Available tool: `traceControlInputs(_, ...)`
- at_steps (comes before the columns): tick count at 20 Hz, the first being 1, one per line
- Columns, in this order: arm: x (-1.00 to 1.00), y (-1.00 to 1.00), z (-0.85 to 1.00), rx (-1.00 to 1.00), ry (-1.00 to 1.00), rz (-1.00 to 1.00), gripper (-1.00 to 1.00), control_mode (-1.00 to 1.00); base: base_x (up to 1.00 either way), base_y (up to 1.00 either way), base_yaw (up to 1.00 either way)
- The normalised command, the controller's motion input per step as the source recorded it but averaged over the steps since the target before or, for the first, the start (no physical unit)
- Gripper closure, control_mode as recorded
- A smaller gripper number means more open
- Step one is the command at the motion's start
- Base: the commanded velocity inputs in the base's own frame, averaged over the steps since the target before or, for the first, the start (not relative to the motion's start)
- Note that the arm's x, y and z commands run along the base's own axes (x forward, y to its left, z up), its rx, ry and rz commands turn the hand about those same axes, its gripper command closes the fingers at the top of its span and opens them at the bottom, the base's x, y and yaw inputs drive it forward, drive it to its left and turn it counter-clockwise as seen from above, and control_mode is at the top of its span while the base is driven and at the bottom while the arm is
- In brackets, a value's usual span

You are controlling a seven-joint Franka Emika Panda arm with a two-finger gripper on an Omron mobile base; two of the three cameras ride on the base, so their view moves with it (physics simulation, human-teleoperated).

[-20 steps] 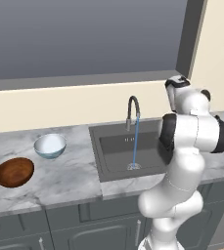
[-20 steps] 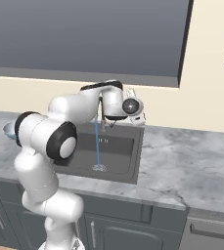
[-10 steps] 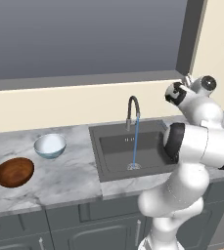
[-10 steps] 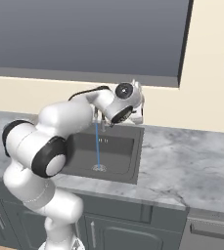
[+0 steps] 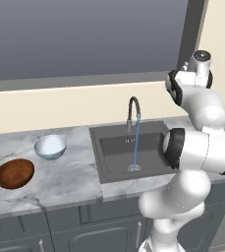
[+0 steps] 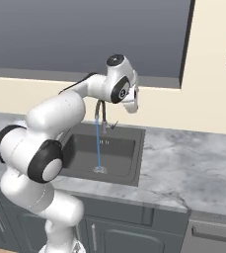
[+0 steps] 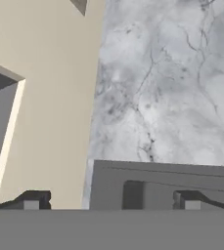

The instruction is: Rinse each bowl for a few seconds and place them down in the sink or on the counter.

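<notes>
Bowls wait untouched at the left of the left base view: the brown bowl near the left edge and the pale bowl just up and to its right, both upright on the counter and well apart from the sink. Neither has been rinsed yet, by the look of it, so the task seems to be at its start. Toward the middle of that frame the faucet runs a thin blue stream of water down to the drain. At the upper right the arm is raised high beside the sink, and the gripper, seen at the bottom of the hand view, has its tips spread wide with nothing between them, looking along bare marbled counter, a cream wall and a corner of the basin. The next move probably calls for swinging left across the sink and lowering over one bowl's rim. Behind the worktop runs a cream wall under a wide dark window; dark cabinets sit below.
</notes>
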Motion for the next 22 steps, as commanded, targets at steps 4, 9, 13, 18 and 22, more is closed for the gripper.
traceControlInputs(4,-0.39,-0.12,0.35,0.04,0.20,0.00,-1.00,-1.00,0.00,0.00,0.00)
traceControlInputs(9,-0.53,0.04,0.19,0.07,0.10,0.00,-1.00,-1.00,0.00,0.00,0.00)
traceControlInputs(13,-0.42,0.38,-0.05,0.00,-0.01,0.07,-1.00,-1.00,0.00,0.00,0.00)
traceControlInputs(18,-0.39,0.49,-0.16,-0.03,-0.01,0.07,-1.00,-1.00,0.00,0.00,0.00)
traceControlInputs(22,-0.27,0.46,-0.15,-0.06,0.00,0.09,-1.00,-1.00,0.00,0.00,0.00)
